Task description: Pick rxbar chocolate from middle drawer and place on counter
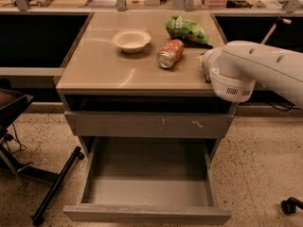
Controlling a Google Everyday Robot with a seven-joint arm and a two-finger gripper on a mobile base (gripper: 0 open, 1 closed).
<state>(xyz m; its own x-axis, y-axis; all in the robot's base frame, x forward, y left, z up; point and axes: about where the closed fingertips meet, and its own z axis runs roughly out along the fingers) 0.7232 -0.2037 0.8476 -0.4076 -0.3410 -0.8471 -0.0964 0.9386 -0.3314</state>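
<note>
The rxbar chocolate did not show anywhere in the view, so where it lay could not be told. The middle drawer [147, 214] stood pulled fully out at the bottom of the grey cabinet, its plain front panel nearest the camera and its grey floor in view. Above it sat a shut drawer front [142, 124] with pale scratch marks right of its middle, and above that a dark slot under the top. The counter [99, 67], glossy and tan, carried three things toward its back half: a pale bowl [131, 40] upright left of centre, a soda can [170, 53] lying on its side just right of the bowl, and a green crinkled snack bag [187, 30] behind the can, near the rear right corner. The white arm [265, 65] reached in from the right, its rounded housing overhanging the counter's front right corner. The gripper [207, 70] was at that end of the arm, over the counter's right edge and near the can, mostly hidden by the housing; it was partly open, but whether it was holding anything could not be told. Behind the counter ran a cluttered ledge [71, 1] with metal posts. A black stand [52, 188] leaned on the speckled floor [265, 174] at left.
</note>
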